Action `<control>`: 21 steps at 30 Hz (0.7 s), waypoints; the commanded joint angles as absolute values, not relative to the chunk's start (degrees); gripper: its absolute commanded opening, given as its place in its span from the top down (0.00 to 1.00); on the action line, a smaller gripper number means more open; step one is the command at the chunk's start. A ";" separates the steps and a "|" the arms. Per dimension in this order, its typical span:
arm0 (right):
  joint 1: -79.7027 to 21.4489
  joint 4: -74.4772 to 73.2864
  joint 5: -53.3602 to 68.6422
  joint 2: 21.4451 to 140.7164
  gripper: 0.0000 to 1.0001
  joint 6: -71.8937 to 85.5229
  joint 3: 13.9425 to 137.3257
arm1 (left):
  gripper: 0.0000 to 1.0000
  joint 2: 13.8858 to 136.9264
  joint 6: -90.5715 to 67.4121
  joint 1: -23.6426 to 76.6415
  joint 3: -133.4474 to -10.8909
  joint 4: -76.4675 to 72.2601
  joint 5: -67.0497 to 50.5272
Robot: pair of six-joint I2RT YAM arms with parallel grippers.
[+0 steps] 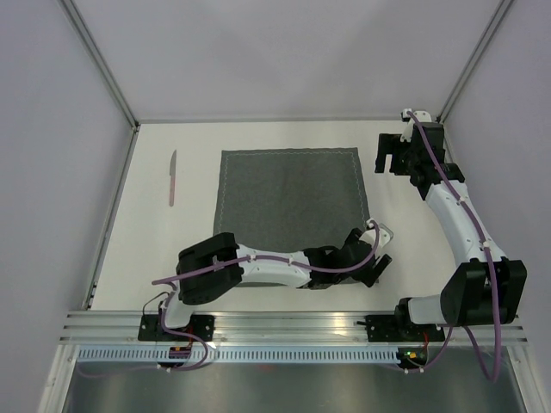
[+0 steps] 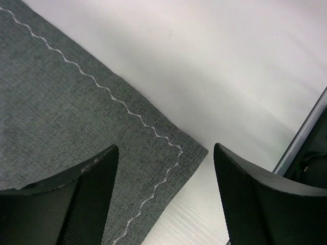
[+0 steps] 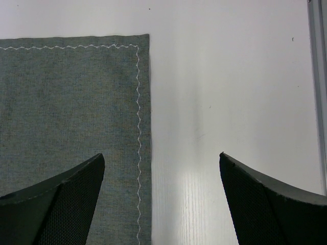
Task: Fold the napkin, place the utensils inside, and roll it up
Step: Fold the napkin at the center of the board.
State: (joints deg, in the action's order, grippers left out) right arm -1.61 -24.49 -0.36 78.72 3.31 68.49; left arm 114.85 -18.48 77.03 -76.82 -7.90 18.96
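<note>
**Napkin flat, nothing folded: both grippers wide open at the right-hand corners**

Pale lilac walls (image 1: 52,129) on three sides, a white table (image 1: 146,241) filling the overhead frame, and square in the middle of it lies the napkin (image 1: 291,194), dark grey, spread out in a single flat layer. No fold in it, no roll, nothing on it. By my reading the task has not got under way: fold, load and roll are all left to do.

The napkin is square, so it has no long axis to speak of; its edges run parallel to the frame edges.

The left arm (image 1: 258,262) stretches across the bottom of the frame, and the left gripper (image 2: 164,153) hangs over the napkin's lower right corner, jaws spread wide and holding nothing. The right arm (image 1: 461,215) reaches up the right side. The right gripper (image 3: 162,158) hangs to the right of the cloth's upper right corner, also wide open and empty.

Smallest of all is a knife (image 1: 172,176) in the upper left, well apart from the cloth. Its long axis runs up and down the frame, grey blade toward the top, pink handle below. It is the only utensil I can see.
</note>
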 commanded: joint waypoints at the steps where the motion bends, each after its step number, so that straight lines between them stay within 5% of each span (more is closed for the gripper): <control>1: -1.41 -25.14 -1.85 78.13 0.02 4.13 68.73 | 0.22 117.33 -16.44 77.69 -79.10 -10.72 18.11; 21: -1.41 -25.40 -0.97 78.31 0.02 3.08 67.33 | 0.33 125.68 -14.41 80.68 -82.00 -11.87 17.14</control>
